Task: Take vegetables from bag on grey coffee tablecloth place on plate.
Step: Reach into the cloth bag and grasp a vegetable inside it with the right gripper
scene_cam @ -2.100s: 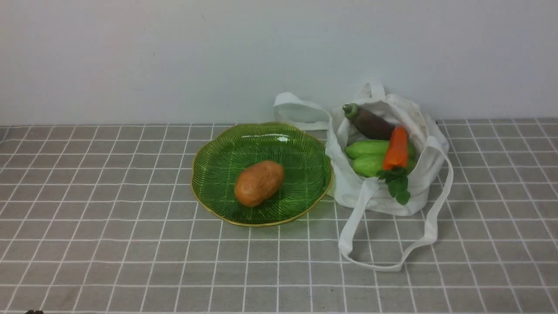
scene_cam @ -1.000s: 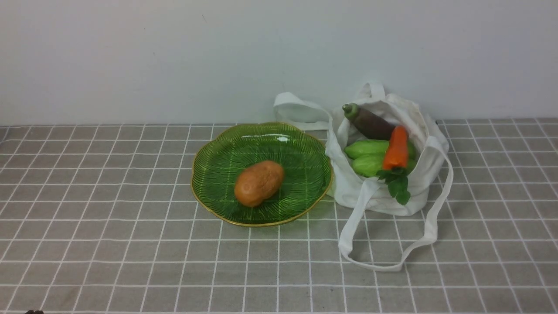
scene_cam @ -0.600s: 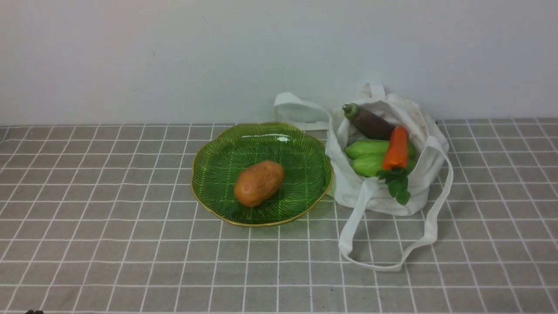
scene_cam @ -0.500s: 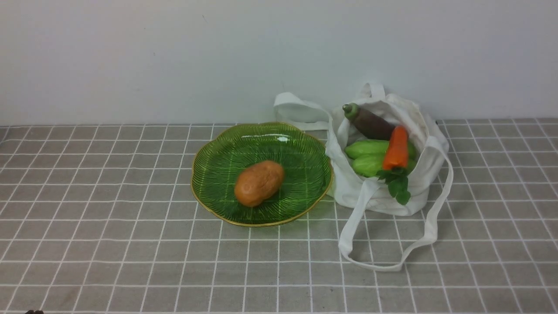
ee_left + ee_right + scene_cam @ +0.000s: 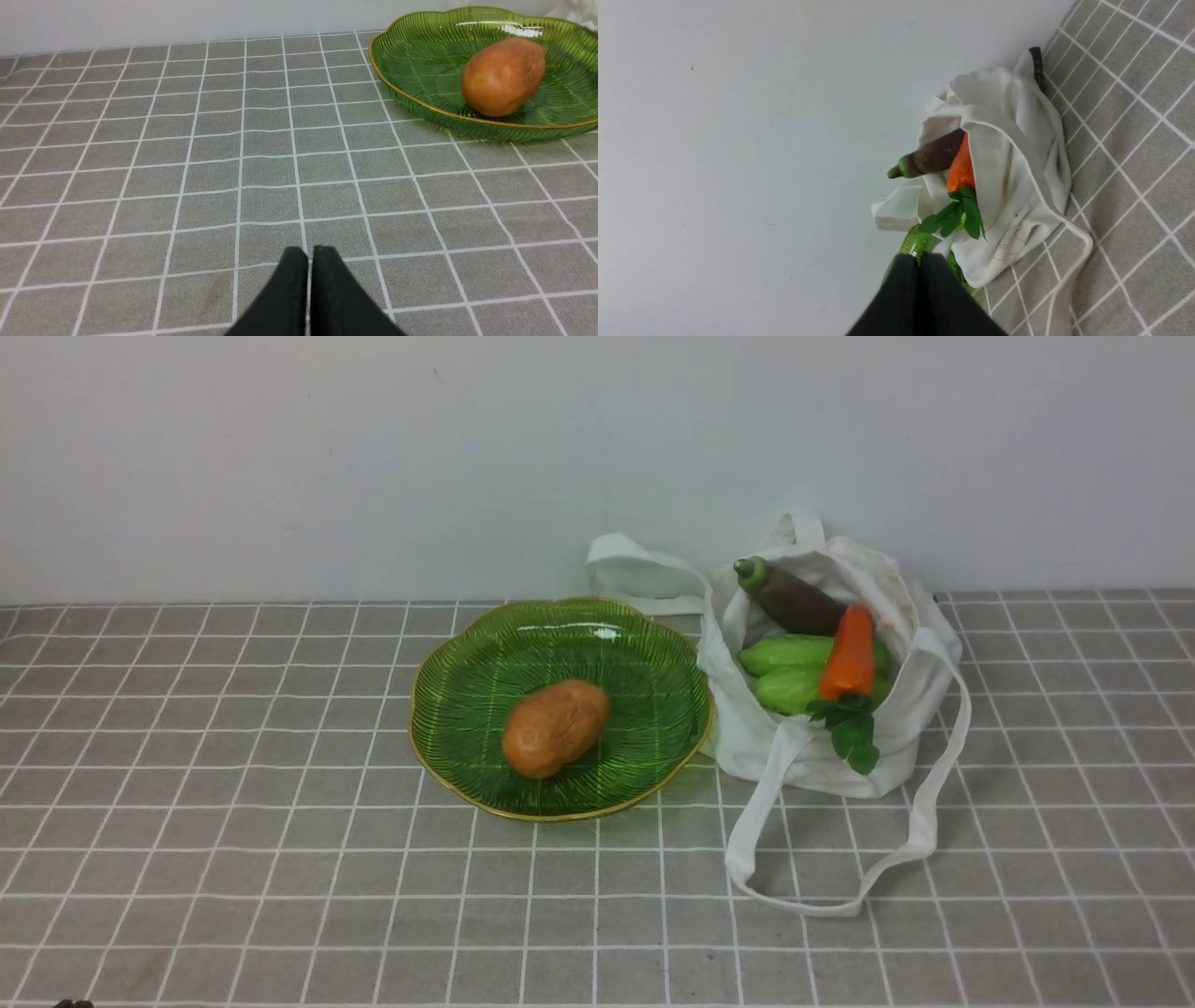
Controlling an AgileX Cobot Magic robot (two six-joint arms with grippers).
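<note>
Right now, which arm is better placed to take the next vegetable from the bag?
Right, probably. The bag lies on the robot's right of the plate, and the right wrist view faces its carrot and eggplant. The left wrist view faces tablecloth and the plate with the potato.

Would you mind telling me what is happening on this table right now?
A two-armed robot is facing toy vegetables in a white bag and on a green plate. One potato lies on the plate; the eggplant, two cucumbers and carrot are in the bag beside it. Neither arm is handling anything: the left gripper and right gripper are both shut, empty, and apart from the bag.
</note>
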